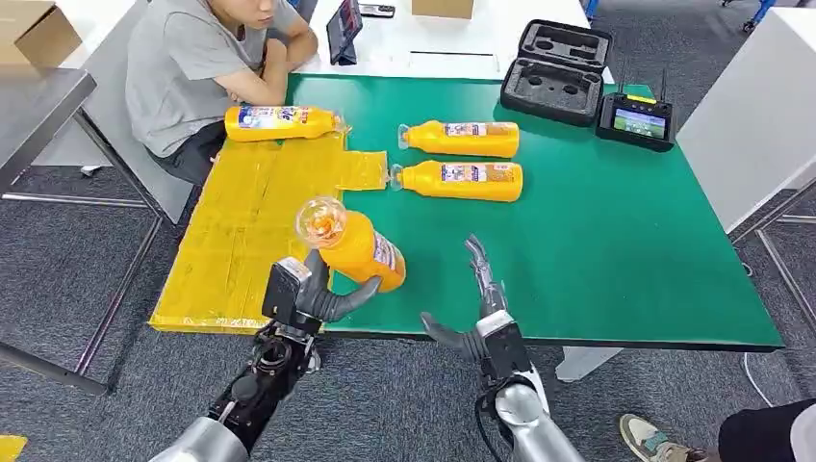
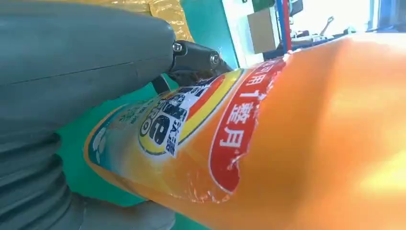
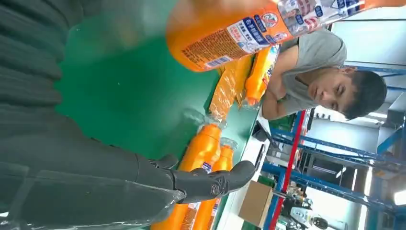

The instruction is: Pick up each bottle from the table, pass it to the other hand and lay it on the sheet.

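Observation:
My left hand point(image 1: 313, 294) grips an orange bottle point(image 1: 354, 246) point(image 2: 268, 143) point(image 3: 230, 33) lifted above the table's front edge, its clear cap pointing up toward the camera. My right hand point(image 1: 478, 306) point(image 3: 143, 177) hovers open just to the right of it, fingers spread, holding nothing. Two more orange bottles point(image 1: 462, 139) point(image 1: 460, 180) lie side by side on the green table point(image 1: 625, 250), caps pointing left. A further bottle point(image 1: 281, 122) lies on the far end of the yellow sheet point(image 1: 241, 231), which covers the table's left part.
A person in a grey shirt point(image 1: 192, 67) sits at the table's far left corner, arm near the sheet. A black foam case point(image 1: 558, 72) and a controller with a screen point(image 1: 635, 120) stand at the back right. A white table point(image 1: 462, 38) lies behind.

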Tool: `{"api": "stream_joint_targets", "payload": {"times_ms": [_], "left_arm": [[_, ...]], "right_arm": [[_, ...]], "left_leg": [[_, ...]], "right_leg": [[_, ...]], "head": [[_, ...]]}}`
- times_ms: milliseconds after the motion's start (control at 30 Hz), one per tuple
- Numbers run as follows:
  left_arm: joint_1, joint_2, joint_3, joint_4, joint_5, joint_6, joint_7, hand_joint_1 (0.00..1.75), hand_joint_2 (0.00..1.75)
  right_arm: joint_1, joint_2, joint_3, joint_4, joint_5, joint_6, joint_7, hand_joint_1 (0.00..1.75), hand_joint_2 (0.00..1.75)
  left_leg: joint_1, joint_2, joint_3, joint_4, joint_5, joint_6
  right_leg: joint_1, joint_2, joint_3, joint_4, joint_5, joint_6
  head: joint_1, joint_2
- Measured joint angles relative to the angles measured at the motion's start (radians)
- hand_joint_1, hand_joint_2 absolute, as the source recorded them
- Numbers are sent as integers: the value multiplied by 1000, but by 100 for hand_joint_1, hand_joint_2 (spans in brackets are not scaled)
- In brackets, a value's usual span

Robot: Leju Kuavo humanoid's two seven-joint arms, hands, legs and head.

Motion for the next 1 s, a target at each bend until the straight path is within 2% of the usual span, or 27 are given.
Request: {"api": "stream_joint_targets", "payload": {"times_ms": [67, 133, 300, 433, 600, 767, 900, 1000], "left_arm": [[-2, 9, 1, 0, -5, -10, -2, 175, 175], [-2, 19, 3, -7, -58, 45, 0, 175, 175], [-23, 64, 2, -24, -431, 478, 78, 175, 175], [-53, 103, -8, -17, -657, 656, 156, 175, 175], [-81, 116, -18, 36, -767, 742, 196, 175, 175], [-117, 123, -21, 106, -863, 756, 278, 175, 175], [-164, 137, -51, 187, -1114, 765, 502, 175, 175], [-196, 146, -78, 244, -1207, 754, 597, 175, 175]], "right_arm": [[0, 2, -3, 0, -1, 6, 0, 0, 175], [2, 4, -9, 0, -1, 6, 0, 0, 175], [18, 6, -32, -11, -7, 9, 0, 0, 175], [25, 11, -43, -11, -7, 27, 0, 0, 175], [28, 18, -49, -11, -7, 35, 0, 0, 175], [28, 24, -53, -11, -10, 42, 0, 0, 175], [28, 31, -64, -11, -10, 50, 0, 0, 175], [28, 36, -68, -11, -10, 53, 0, 0, 175]], "left_leg": [[0, 0, 0, 0, 0, 0], [0, 0, 0, 0, 0, 0], [0, 0, 0, 0, 0, 0], [0, 0, 0, 0, 0, 0], [0, 0, 0, 0, 0, 0], [0, 0, 0, 0, 0, 0], [0, 0, 0, 0, 0, 0], [0, 0, 0, 0, 1, 0]], "right_leg": [[0, 0, 0, 0, 0, 0], [0, 0, 0, 0, 0, 0], [0, 0, 0, 0, 0, 0], [0, 0, 0, 0, 0, 0], [0, 0, 0, 0, 0, 0], [0, 0, 0, 0, 0, 0], [0, 0, 0, 0, 0, 0], [0, 0, 0, 0, 0, 0]], "head": [[0, 0], [0, 0], [0, 0], [0, 0], [0, 0], [0, 0], [0, 0], [0, 0]]}}
